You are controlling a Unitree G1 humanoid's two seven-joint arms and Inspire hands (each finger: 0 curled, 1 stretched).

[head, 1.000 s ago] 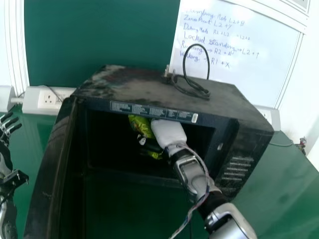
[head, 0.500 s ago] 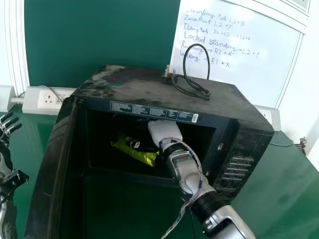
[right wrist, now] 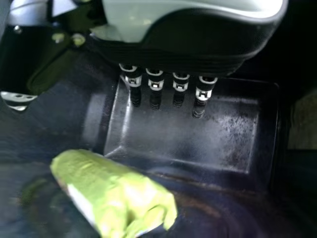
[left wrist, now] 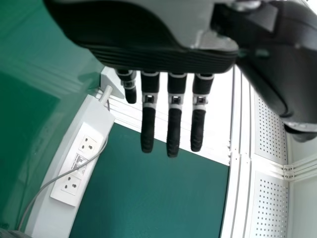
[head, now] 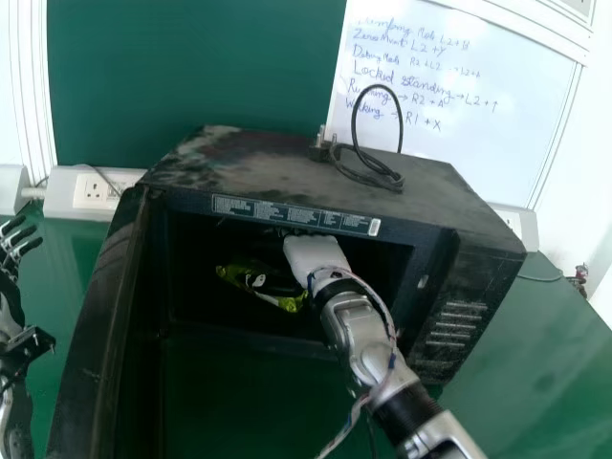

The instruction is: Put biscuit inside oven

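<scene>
Inside the black oven [head: 287, 182], whose door stands open on the left, my right hand [head: 317, 256] is at the upper part of the cavity. The yellow-green biscuit packet [head: 282, 302] lies on the oven floor, left of and below that hand. In the right wrist view my right hand [right wrist: 168, 82] has its fingers extended and holds nothing; the biscuit packet [right wrist: 119, 193] lies apart from them. My left hand [head: 13, 244] is idle at the left edge, fingers straight; in the left wrist view the left hand [left wrist: 173, 114] is empty.
The open oven door [head: 91, 335] reaches toward the front at left. A looped black cable [head: 368, 170] rests on the oven top. Behind stand a socket strip [head: 94, 192] and a whiteboard [head: 449, 115]. The oven's side frame is close to my right forearm.
The packet was beside my right hand and now lies on the oven floor, released. The right hand has shifted slightly left and its forearm has moved. The left arm has kept still.
</scene>
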